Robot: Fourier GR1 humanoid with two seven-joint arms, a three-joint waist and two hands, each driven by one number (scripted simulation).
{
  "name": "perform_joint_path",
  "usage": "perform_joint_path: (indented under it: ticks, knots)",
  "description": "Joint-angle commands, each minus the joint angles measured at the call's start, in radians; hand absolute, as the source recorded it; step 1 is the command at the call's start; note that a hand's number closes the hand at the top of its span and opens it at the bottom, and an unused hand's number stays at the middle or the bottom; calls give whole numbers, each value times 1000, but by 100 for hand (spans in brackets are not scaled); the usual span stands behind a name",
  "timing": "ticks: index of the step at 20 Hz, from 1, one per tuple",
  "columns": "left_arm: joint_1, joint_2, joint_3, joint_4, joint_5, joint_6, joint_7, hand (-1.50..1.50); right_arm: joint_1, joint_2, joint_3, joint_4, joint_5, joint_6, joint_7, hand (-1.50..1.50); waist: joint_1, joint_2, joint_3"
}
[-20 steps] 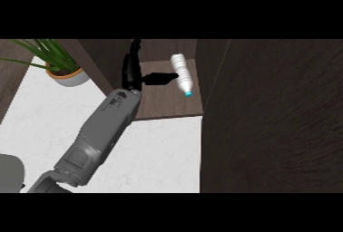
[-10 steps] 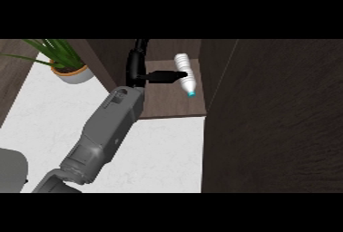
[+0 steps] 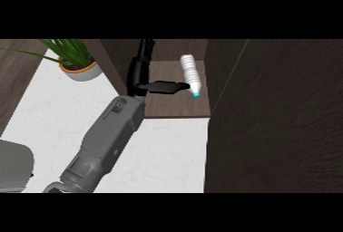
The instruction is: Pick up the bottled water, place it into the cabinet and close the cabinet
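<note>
The bottled water (image 3: pixel 190 72), clear with a blue cap, lies on its side on the cabinet shelf (image 3: pixel 175 106), cap pointing toward me. My left hand (image 3: pixel 139 72) is inside the cabinet just left of the bottle, open. Its fingers (image 3: pixel 144 47) are straight and point toward the back. Its thumb (image 3: pixel 166 86) sticks out to the right, with the tip close to the cap; I cannot tell whether it touches. The cabinet door (image 3: pixel 275 118) is a large dark panel standing open at the right. My right hand does not show.
A potted green plant (image 3: pixel 77 63) stands on the white counter (image 3: pixel 161 154) left of the cabinet's side wall. A grey rounded object (image 3: pixel 13 165) sits at the lower left edge.
The fingers have straightened from a slight tilt to pointing at the back. The bottle stays lying on the shelf. The view has shifted a little.
</note>
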Motion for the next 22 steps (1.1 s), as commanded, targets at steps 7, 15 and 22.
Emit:
perform_joint_path:
  ticks: [7,15,22]
  knots:
    - [290,56,-94,-436,47,-31,157,-150,64,-41,-30,-100,-41,-3,18,-150,41,-17,-2]
    - [604,82,-223,-925,38,10,307,-150,2,-31,-14,-22,-27,-3,30,-150,43,-13,-1]
    - [816,99,-324,-1257,-4,54,405,-150,23,-15,70,-42,51,-36,8,-150,18,-7,-2]
